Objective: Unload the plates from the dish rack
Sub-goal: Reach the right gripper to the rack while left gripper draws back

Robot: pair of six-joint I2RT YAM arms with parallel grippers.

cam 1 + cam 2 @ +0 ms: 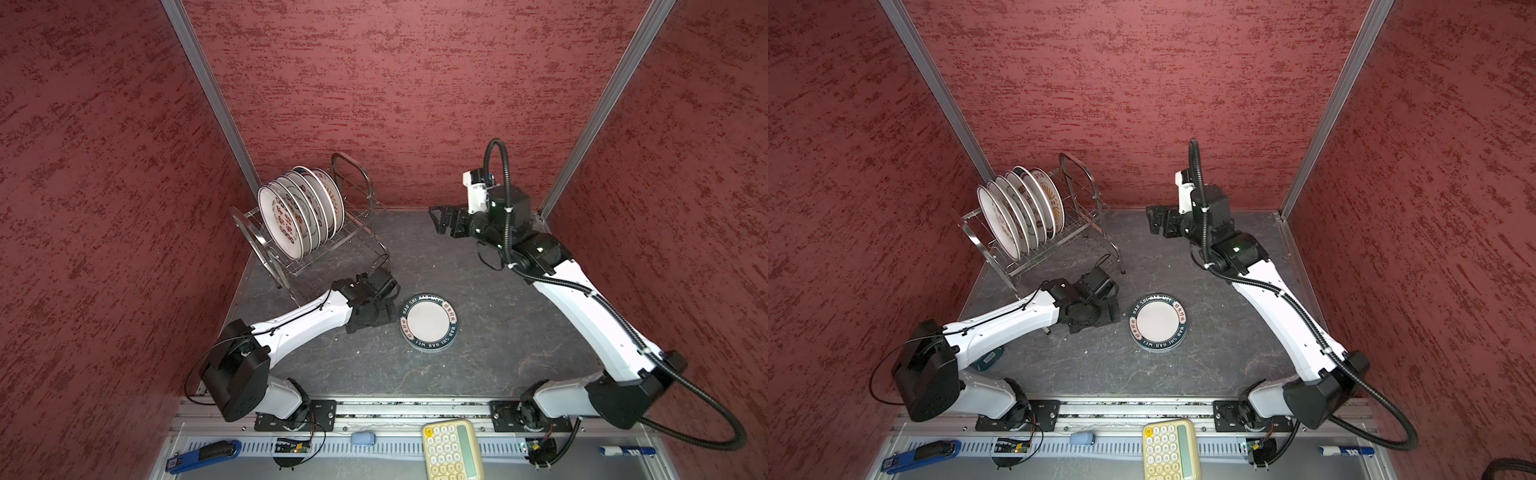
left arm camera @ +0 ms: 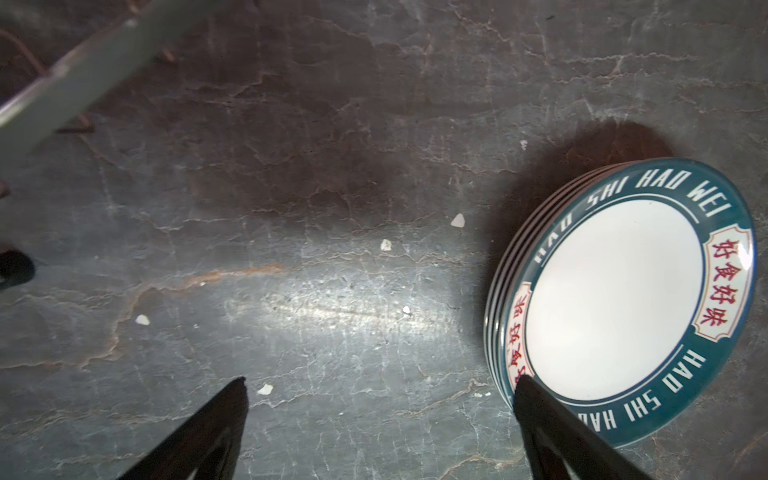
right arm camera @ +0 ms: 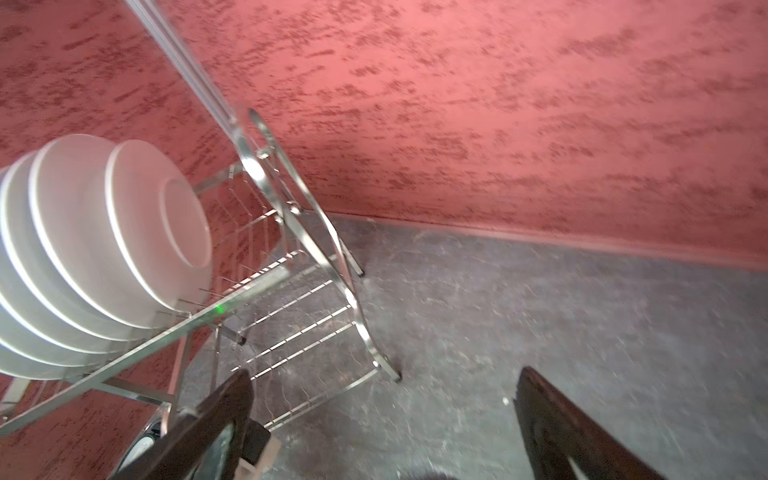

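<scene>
Steel dish rack (image 1: 358,216) diagonal, racked plates (image 1: 286,224) upright

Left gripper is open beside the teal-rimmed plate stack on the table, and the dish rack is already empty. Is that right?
Not quite. The dish rack is not empty: several plates stand on edge in it, as both top views show. The rest is right: the left gripper is open beside the teal-rimmed plate stack on the table.

The shiny steel wire dish rack (image 1: 353,226) stands back left on the dark grey table (image 1: 478,353), with round white plates (image 1: 291,216) upright in it. A stack of teal-rimmed plates (image 1: 429,321) lies before it, rightward.
</scene>
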